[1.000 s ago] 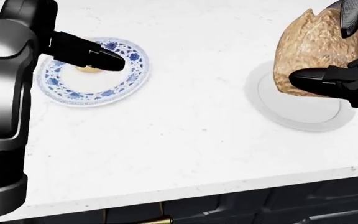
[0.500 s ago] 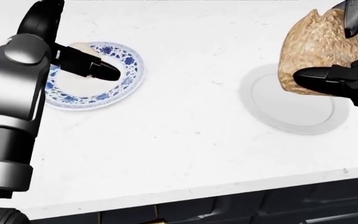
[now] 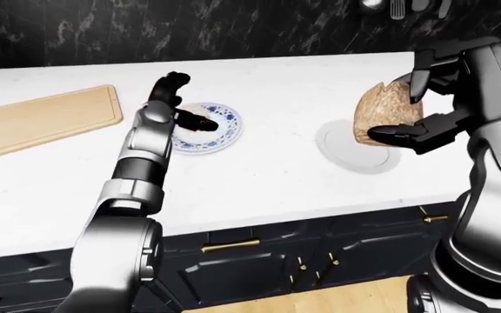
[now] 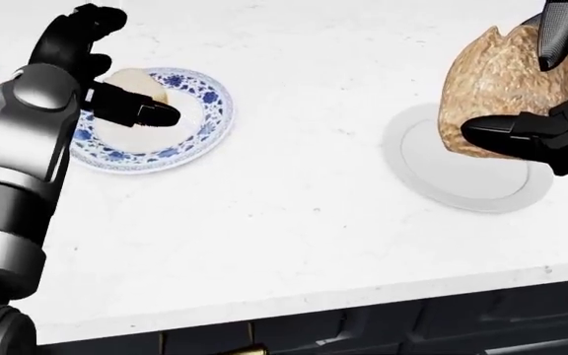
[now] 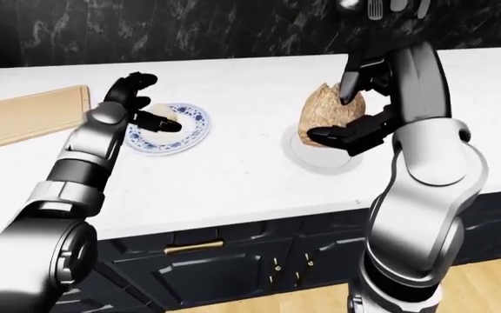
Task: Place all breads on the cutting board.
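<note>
Brown loaf [image 4: 501, 89], clenched in right hand [image 4: 545, 122] above white plate [image 4: 466, 181]; left hand [image 4: 107, 74] fingers released over small bread [image 4: 134, 83] on patterned plate [image 4: 200, 122].

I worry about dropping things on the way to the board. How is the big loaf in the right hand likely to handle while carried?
The brown loaf is bulky beside the right hand, whose fingers reach only partway round, so it may shift. Its rough crust probably grips well. It hangs tilted above the white plate, so it looks stiff, not floppy.
</note>
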